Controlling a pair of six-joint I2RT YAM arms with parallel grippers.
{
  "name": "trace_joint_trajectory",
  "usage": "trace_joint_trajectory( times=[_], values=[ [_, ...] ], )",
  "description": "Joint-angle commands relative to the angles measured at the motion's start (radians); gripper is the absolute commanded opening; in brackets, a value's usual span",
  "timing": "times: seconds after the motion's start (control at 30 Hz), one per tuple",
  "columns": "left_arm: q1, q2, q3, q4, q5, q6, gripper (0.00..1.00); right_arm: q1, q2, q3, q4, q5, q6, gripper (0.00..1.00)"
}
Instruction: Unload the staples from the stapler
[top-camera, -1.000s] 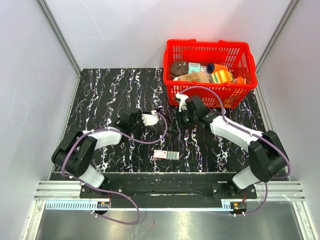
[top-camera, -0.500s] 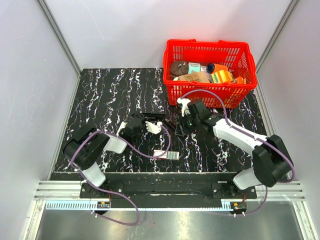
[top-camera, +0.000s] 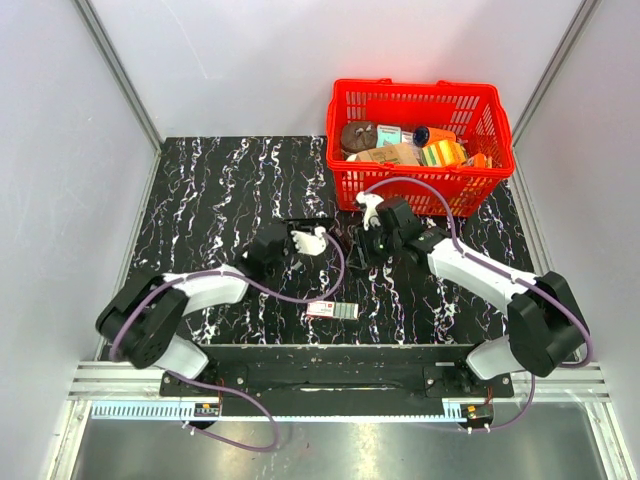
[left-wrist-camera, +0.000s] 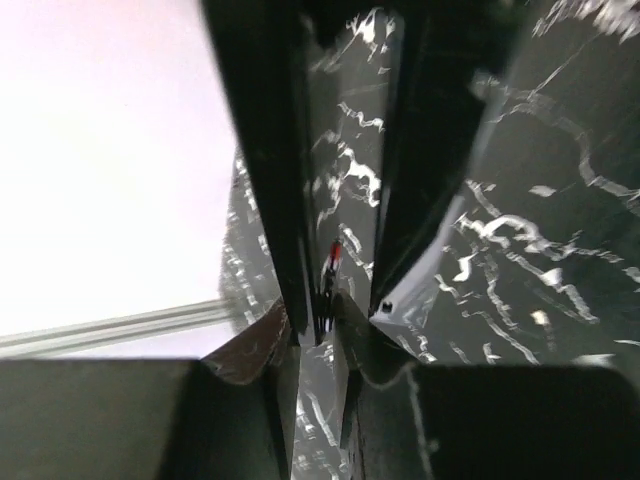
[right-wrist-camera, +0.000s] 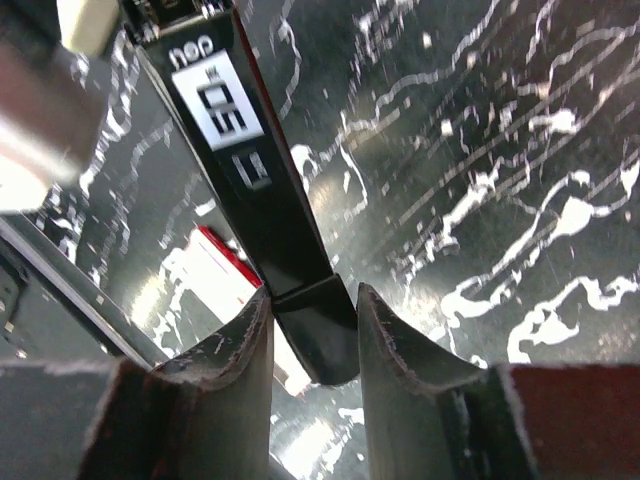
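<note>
The black stapler is held between my two grippers above the mat's middle. In the right wrist view it is a black bar with a white label and a red edge, and my right gripper is shut on its near end. In the left wrist view two black bars run away from the camera. My left gripper is shut on a thin dark piece with a red tip between them. From above, the left gripper faces the right gripper.
A small red-white-grey box lies near the mat's front edge and shows behind the stapler in the right wrist view. A red basket with several items stands at the back right, just behind the right arm.
The left arm shifted and its gripper closed in on the stapler from the left. A black bar now shows beside the left gripper. The right gripper stayed almost still, holding the stapler.
</note>
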Motion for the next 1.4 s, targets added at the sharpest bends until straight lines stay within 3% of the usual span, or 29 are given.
trace_joint_trajectory(
  times=[0.0, 0.2, 0.33, 0.53, 0.67, 0.83, 1.1, 1.17, 1.37],
  values=[
    [-0.055, -0.123, 0.174, -0.419, 0.256, -0.414, 0.00, -0.018, -0.009, 0.073, 0.319, 0.051, 0.199, 0.00],
    [-0.054, -0.106, 0.269, -0.617, 0.505, -0.624, 0.00, -0.020, 0.041, 0.151, 0.439, 0.060, 0.296, 0.00],
    [-0.054, -0.098, 0.320, -0.687, 0.615, -0.675, 0.03, -0.017, 0.075, 0.215, 0.447, 0.114, 0.303, 0.00],
    [-0.011, -0.120, 0.364, -0.728, 0.676, -0.746, 0.37, -0.017, 0.149, 0.306, 0.380, 0.172, 0.256, 0.00],
    [0.110, -0.131, 0.416, -0.786, 0.744, -0.813, 0.48, -0.015, 0.209, 0.367, 0.315, 0.203, 0.175, 0.00],
    [0.262, -0.172, 0.412, -0.825, 0.813, -0.861, 0.49, 0.001, 0.293, 0.445, 0.238, 0.244, 0.090, 0.00],
    [0.345, -0.246, 0.355, -0.832, 0.813, -0.844, 0.49, 0.038, 0.338, 0.444, 0.192, 0.310, 0.046, 0.00],
    [0.348, -0.255, 0.339, -0.832, 0.818, -0.843, 0.50, 0.052, 0.330, 0.392, 0.197, 0.313, 0.049, 0.10],
    [0.273, -0.180, 0.326, -0.822, 0.734, -0.844, 0.55, 0.075, 0.237, 0.248, 0.206, 0.376, 0.102, 0.60]
  ],
)
